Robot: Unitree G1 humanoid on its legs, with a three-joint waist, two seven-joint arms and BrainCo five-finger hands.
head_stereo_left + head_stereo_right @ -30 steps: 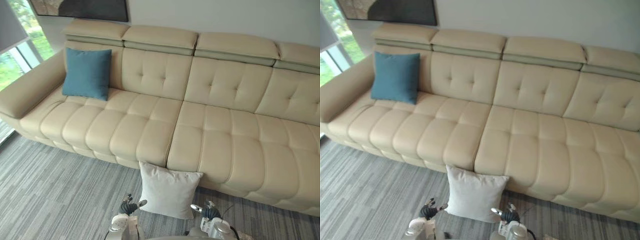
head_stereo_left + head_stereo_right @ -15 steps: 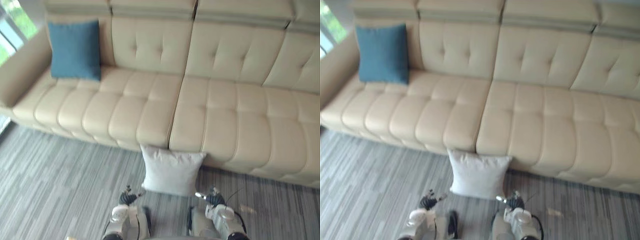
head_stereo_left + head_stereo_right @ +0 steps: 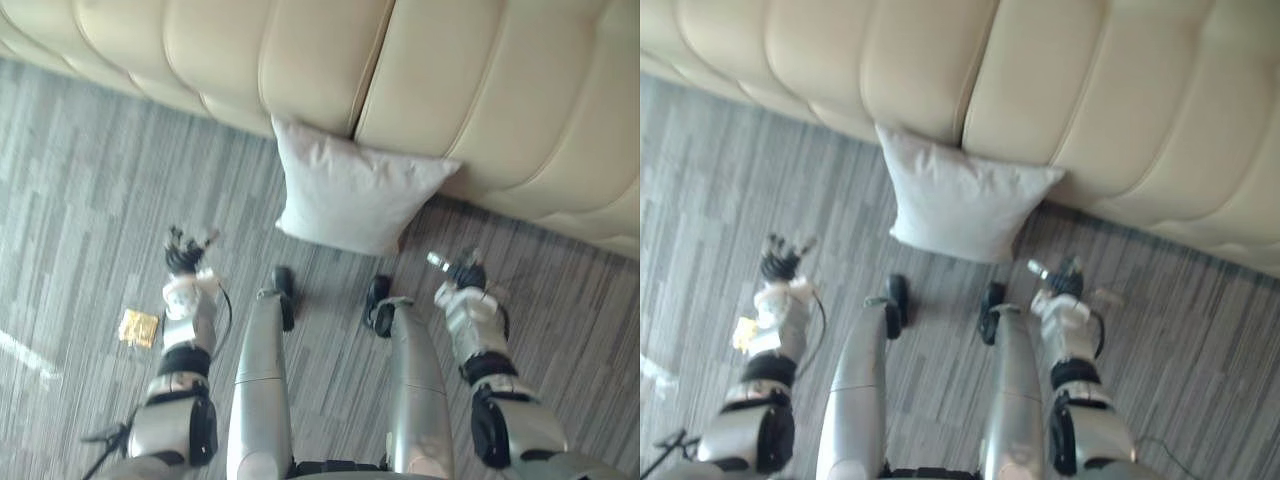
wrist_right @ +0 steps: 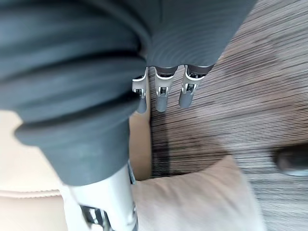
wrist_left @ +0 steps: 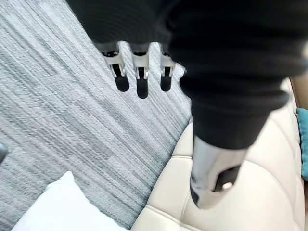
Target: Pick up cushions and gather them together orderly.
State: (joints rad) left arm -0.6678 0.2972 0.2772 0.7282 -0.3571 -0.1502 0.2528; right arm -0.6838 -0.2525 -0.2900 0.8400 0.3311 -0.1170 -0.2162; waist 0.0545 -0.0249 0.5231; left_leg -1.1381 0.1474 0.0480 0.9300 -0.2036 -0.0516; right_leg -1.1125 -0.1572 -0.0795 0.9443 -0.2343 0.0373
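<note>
Cushion (image 3: 355,195), square white cloth, leans against padded cream leather sofa (image 3: 480,90)

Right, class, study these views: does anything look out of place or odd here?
The white cushion stands on the carpet, leaning against the sofa front instead of lying on the seat. A small yellow scrap lies on the carpet near the left hand.
</note>
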